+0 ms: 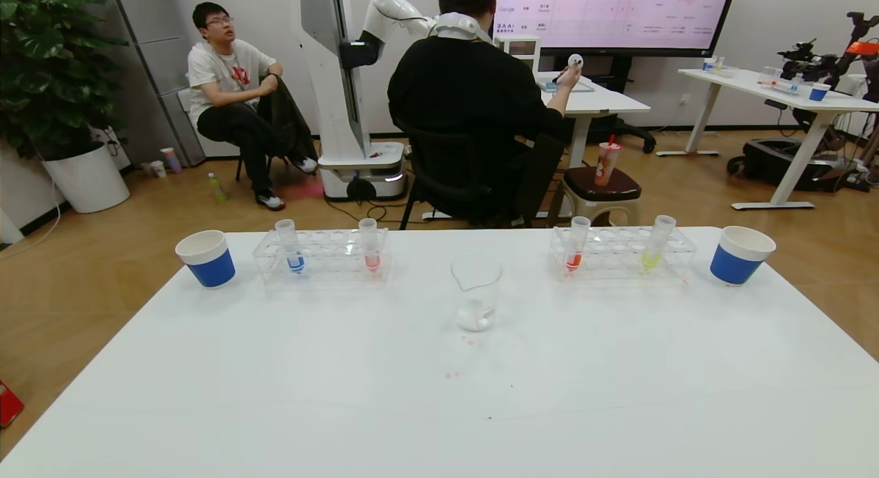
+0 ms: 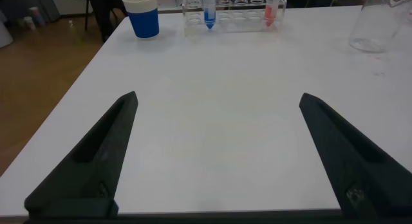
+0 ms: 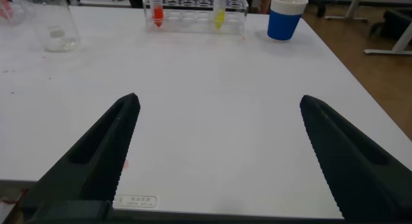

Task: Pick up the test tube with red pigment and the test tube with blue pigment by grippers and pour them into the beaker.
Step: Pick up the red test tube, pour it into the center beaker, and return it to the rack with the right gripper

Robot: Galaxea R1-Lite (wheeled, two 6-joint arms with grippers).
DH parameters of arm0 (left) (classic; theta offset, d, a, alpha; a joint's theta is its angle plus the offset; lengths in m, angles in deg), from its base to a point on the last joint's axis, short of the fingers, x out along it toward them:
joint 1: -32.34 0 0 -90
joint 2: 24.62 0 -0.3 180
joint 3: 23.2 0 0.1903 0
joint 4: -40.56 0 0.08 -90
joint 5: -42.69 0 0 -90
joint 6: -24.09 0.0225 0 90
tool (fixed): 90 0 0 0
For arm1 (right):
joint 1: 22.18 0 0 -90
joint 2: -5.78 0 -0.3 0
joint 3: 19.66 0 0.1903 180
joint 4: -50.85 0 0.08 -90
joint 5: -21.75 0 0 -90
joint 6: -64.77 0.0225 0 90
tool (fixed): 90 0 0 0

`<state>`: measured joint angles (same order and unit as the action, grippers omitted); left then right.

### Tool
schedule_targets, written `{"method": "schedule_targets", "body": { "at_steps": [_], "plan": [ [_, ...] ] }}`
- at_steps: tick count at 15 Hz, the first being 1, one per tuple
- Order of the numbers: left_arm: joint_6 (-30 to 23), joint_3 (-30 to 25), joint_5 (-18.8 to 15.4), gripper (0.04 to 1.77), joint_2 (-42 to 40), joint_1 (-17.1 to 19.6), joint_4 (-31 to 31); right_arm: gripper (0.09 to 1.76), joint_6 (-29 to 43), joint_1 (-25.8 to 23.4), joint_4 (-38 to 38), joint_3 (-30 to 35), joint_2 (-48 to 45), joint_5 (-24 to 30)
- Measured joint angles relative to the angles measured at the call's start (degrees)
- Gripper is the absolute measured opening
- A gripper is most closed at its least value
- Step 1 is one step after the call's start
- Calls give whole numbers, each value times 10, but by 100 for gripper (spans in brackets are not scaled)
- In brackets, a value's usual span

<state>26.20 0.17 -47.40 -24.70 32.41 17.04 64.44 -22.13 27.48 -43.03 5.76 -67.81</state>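
The test tube with blue pigment (image 1: 294, 246) stands in the left clear rack (image 1: 320, 255), also seen in the left wrist view (image 2: 210, 10). The test tube with red pigment (image 1: 575, 246), vivid orange-red, stands in the right rack (image 1: 621, 251), also seen in the right wrist view (image 3: 157, 11). The clear glass beaker (image 1: 476, 292) stands mid-table between the racks. My left gripper (image 2: 219, 98) is open and empty above bare table at the near left. My right gripper (image 3: 219, 98) is open and empty at the near right. Neither shows in the head view.
A paler pink-red tube (image 1: 371, 248) shares the left rack; a yellow-green tube (image 1: 656, 244) shares the right one. Blue-and-white paper cups stand at the far left (image 1: 206, 258) and far right (image 1: 739, 255). Small pink drips (image 1: 453, 375) mark the white table (image 1: 439, 409). People sit beyond.
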Motion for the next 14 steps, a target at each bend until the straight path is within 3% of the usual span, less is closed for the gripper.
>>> {"method": "schedule_targets", "body": {
  "at_steps": [9, 14],
  "plan": [
    [0, 0, 0, 175, 0, 0, 0, 174, 1, -2, -3, -7, 0, -7],
    [0, 0, 0, 175, 0, 0, 0, 174, 2, -1, -1, -104, 45, -5]
  ]
}}
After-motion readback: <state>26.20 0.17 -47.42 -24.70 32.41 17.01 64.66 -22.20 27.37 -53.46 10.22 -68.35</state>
